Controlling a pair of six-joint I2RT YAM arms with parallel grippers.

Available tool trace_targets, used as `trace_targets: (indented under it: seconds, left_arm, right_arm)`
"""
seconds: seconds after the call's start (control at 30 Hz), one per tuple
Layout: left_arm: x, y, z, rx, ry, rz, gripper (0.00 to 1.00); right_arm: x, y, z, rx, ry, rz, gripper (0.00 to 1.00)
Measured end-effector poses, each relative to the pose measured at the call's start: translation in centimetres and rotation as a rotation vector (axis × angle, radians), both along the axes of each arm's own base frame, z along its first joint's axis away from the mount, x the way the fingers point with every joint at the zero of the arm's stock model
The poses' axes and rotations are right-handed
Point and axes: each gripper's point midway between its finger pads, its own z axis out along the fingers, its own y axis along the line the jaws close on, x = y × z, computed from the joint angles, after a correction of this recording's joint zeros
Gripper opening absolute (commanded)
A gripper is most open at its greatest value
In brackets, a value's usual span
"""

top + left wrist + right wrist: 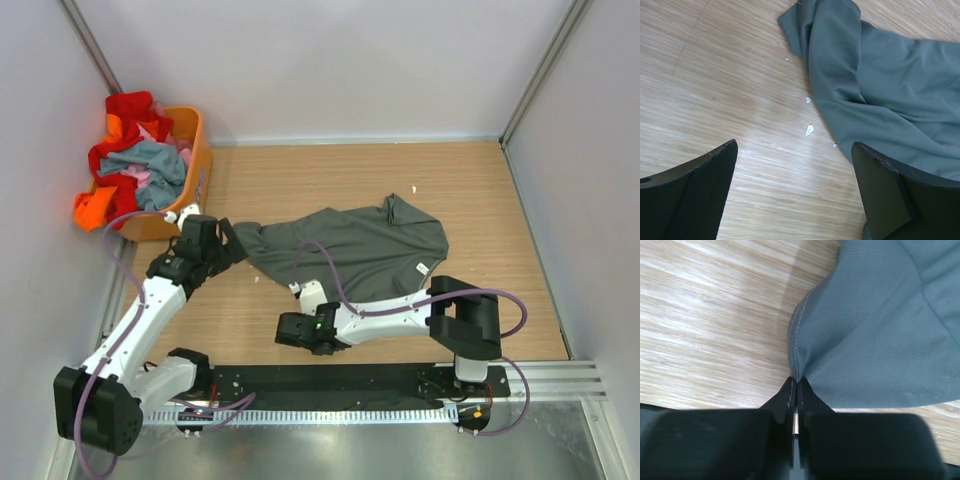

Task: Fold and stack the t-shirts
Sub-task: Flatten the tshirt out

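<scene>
Flattening the grey shirt, looks like.
Near hem pinched tight in right gripper; left gripper wide open, empty. It should grab the left edge next.

The desk is bare along the far strip & the whole R side up to the wall, so passage is easy there. The grey shirt fills the middle. The far-L corner is blocked by the basket, heaped w/ shirts spilling over its rim. There's a narrow bare gap btw basket & grey shirt, partly taken by the L arm. Its jaws stand wide apart, bare wood btw them. The R arm lies across the near edge, its cable looping over the cloth. Tiny white scraps lie beside the shirt edge.
</scene>
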Motion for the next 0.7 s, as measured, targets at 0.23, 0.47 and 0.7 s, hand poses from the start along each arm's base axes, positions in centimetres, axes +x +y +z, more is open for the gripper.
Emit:
trace_targets:
  seconds: [0.23,0.47,0.7]
  left_arm:
    - [-0.2,0.0,-0.5,0.000,0.012,0.003,0.94]
    - [-0.3,0.0,-0.5,-0.004,0.010,0.004,0.94]
    - [-0.2,-0.8,-0.7,-0.051,0.008,-0.004,0.89]
  right_arm:
    - [1.7,-4.1,1.1,-0.094,-0.047,-0.056,0.01]
    - [10.1,-13.3,17.1,0.118,-0.325,-0.406,0.01]
    - [10.7,-24.8,32.0,0.358,-0.657,-0.671,0.01]
